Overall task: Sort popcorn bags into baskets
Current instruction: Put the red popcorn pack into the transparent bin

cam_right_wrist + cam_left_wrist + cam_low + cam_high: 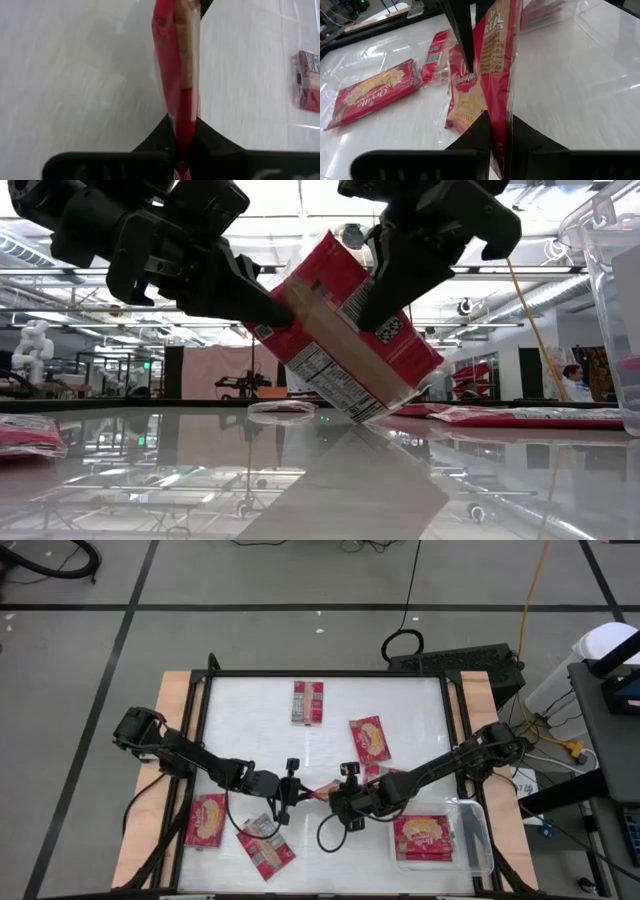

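Held bag: a flat red popcorn packet [345, 330] hangs tilted in the air over the middle of the table [250, 720], its lowest corner just above the glossy white top.
Bag faces: one side shows grey-white print with a nutrition panel and a barcode; a tan seam strip runs along its length.
Left gripper [290, 802]: fingers pressed together on one edge of the held packet, seen edge-on in its wrist view.
Right gripper [338, 802]: fingers clamped on the opposite edge of the same packet.
Readable writing: the held packet reads "REAL" in the left wrist view; a packet lying flat [372, 92] reads "Orville Redenbacher's".
Basket: a clear plastic bin [475, 840] sits at the table's near right corner with red packets [425, 837] lying flat inside, cream oval face up.
Loose packets, far side: one [307, 702] shows its grey-white printed face; another [370, 738] lies angled with the oval up.
Loose packets, near left: one [206, 820] lies flat by the table's left edge, another [265, 848] just beside it, skewed.
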You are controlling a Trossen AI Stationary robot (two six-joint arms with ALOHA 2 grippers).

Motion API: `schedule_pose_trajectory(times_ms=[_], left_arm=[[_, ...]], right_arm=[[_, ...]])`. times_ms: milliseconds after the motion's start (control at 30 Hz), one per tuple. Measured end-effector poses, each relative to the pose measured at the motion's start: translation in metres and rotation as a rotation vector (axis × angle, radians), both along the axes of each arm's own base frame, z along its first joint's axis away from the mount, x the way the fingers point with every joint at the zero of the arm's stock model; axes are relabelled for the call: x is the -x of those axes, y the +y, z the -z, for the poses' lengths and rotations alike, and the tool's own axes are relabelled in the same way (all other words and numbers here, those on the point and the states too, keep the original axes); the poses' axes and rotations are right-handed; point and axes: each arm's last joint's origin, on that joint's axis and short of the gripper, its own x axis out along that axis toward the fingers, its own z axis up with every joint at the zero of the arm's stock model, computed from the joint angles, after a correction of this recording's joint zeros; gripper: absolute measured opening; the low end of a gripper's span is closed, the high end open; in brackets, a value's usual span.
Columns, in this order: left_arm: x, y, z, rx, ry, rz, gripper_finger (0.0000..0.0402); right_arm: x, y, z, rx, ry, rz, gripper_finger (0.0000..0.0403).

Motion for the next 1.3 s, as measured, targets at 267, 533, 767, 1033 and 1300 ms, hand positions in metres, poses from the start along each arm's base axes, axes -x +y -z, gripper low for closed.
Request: schedule_pose_trajectory(times_ms=[267,533,767,1033,1300], left_arm=[[0.003,0.001,0.006,0.047,0.071,-0.048,0.0045],[0.007,-0.004,0.009,0.087,0.11,-0.092,0.0046],[0.014,-0.008,0.016,0.099,0.183,-0.16,0.0047],[0.022,-0.01,0.024,0.154,0.278,-0.218,0.0047],[0.024,-0.012,0.025,0.188,0.298,-0.243,0.0047]], right_arm=[[0.002,-0.001,-0.007,-0.048,-0.006,0.01,0.003],[0.016,-0.007,-0.045,-0.175,-0.04,0.056,0.0009],[0.025,-0.015,-0.085,-0.188,-0.034,0.097,0.0014],[0.038,-0.026,-0.138,-0.196,0.033,0.199,0.0015],[0.058,-0.03,-0.182,-0.3,0.092,0.277,0.0015]])
